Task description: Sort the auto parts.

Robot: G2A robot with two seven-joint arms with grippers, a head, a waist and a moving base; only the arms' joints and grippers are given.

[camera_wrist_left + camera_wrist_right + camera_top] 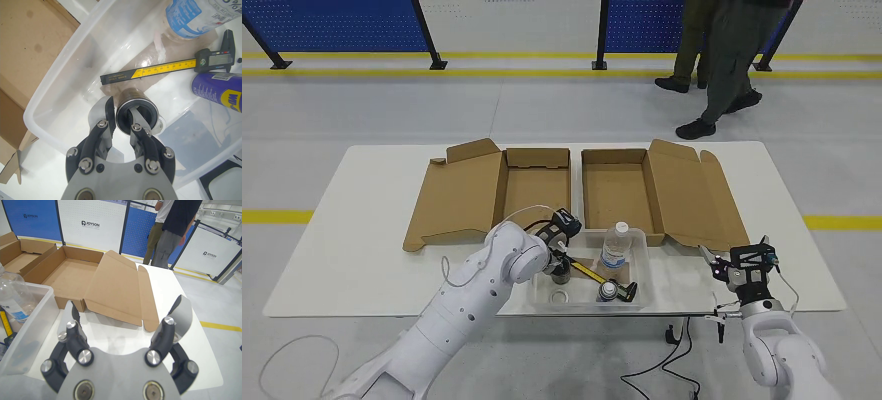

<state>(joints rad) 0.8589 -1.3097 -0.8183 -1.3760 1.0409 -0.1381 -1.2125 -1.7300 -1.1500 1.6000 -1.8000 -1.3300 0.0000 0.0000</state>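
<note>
Clear bin [56, 75] on desk [372, 230], holding bearing [132, 95], caliper [162, 68], spray can [217, 91], bottle [189, 17]; left gripper [122, 111] inside bin, fingers [110, 113] clamped on bearing's wall, one in its bore; right gripper [125, 306] beside bin, fingers spread, holding nothing; two open cardboard boxes [537, 190] [614, 190] beyond bin

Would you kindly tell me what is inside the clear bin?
A clear bottle, digital caliper, blue spray can and a bearing held by the left end effector; the bin floor is mostly bare.
</note>
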